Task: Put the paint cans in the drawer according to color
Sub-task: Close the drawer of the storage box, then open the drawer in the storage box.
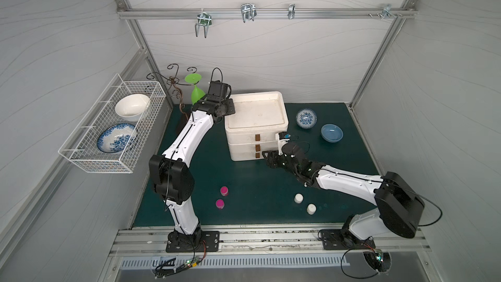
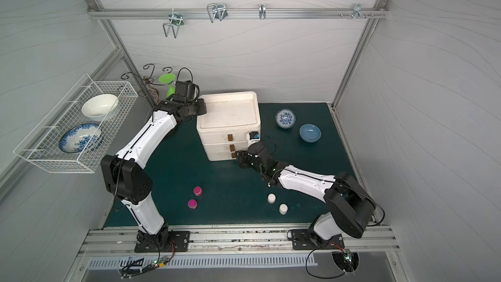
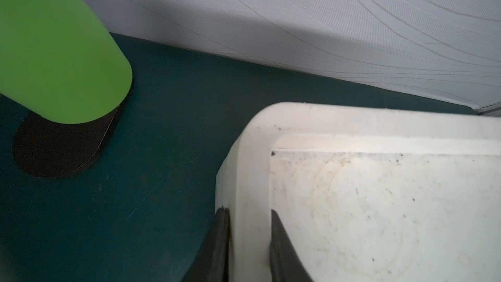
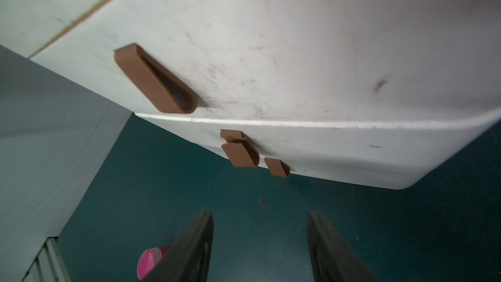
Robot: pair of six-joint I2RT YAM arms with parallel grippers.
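The drawer — white, scuffed, three tiers with brown tab handles.

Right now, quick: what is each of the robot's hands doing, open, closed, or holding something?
Left hand: closed on the top rim of the white plastic three-drawer chest.
Right hand: open, empty.

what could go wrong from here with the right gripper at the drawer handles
The brown handles sit close together, and the right gripper is open just short of them: it may close on the wrong one.
The left gripper pinches only the rim at one corner of the drawer chest, so a pull could swivel or drag it.
The white paint cans stand near the right forearm; backing out might knock them.
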